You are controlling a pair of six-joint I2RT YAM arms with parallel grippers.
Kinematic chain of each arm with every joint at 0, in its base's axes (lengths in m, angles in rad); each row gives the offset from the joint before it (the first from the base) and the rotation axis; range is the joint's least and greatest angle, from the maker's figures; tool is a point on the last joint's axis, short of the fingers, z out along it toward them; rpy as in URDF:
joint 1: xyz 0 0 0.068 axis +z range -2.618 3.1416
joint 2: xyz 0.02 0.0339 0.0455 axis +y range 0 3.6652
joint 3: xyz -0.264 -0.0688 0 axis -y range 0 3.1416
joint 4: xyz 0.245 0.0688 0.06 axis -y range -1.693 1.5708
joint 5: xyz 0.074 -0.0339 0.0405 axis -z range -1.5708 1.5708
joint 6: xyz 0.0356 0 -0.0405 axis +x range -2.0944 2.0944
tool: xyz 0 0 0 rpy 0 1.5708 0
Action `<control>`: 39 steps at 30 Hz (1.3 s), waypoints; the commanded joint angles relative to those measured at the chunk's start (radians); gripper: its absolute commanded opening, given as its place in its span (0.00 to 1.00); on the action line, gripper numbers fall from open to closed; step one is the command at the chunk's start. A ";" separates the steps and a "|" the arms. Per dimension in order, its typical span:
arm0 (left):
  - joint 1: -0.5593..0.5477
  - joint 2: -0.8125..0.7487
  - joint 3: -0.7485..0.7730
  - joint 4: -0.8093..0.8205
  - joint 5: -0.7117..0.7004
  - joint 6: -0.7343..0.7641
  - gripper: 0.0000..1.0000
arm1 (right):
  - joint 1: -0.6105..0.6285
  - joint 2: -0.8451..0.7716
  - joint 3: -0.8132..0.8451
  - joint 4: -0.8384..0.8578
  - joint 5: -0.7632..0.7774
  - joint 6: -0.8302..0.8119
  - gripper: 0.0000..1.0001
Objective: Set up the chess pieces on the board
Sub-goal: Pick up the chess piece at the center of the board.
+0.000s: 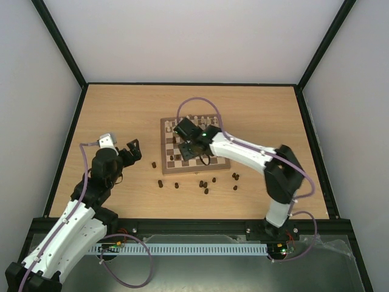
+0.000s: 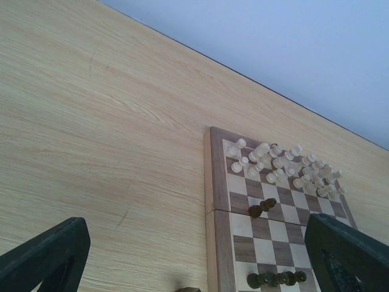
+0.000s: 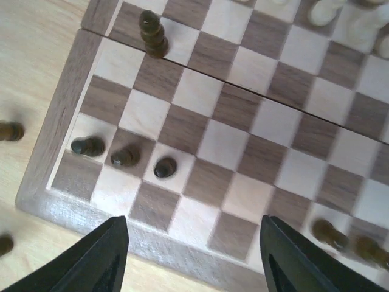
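Currently the right gripper hangs parted and empty over the board. Left gripper is wide open, also empty. Dark chess pieces are mostly loose on the tabletop at the board's 6 o'clock. Likely light, rigid, tippy, so pinch mid-body.

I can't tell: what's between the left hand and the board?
Bare table, in the top view; one dark piece sits just beside that stretch.

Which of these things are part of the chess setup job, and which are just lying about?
Job: dark and pale cream chess pieces, board, right tool above it.
Just there: tabletop.
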 commanded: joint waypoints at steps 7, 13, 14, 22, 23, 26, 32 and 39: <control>0.006 -0.001 -0.018 0.015 0.022 0.011 1.00 | -0.001 -0.408 -0.306 0.031 0.062 0.033 0.99; 0.005 0.011 -0.023 0.030 0.040 0.013 1.00 | -0.001 -0.532 -0.421 0.074 0.051 0.056 0.99; 0.005 0.013 -0.025 0.033 0.041 0.012 1.00 | -0.001 -0.543 -0.436 0.077 0.058 0.061 0.98; 0.004 0.066 -0.046 0.088 0.099 0.006 1.00 | -0.002 -0.554 -0.508 0.053 0.120 0.135 0.70; 0.004 0.078 -0.045 0.092 0.105 0.005 1.00 | -0.001 -0.554 -0.517 0.049 0.124 0.144 0.67; 0.004 0.098 -0.051 0.104 0.124 -0.001 1.00 | -0.003 -0.549 -0.546 0.046 0.119 0.169 0.59; 0.004 0.092 -0.053 0.108 0.133 0.000 1.00 | -0.003 -0.541 -0.615 0.068 0.065 0.217 0.44; 0.004 0.105 -0.057 0.123 0.158 0.001 1.00 | -0.003 -0.503 -0.680 0.116 -0.049 0.219 0.37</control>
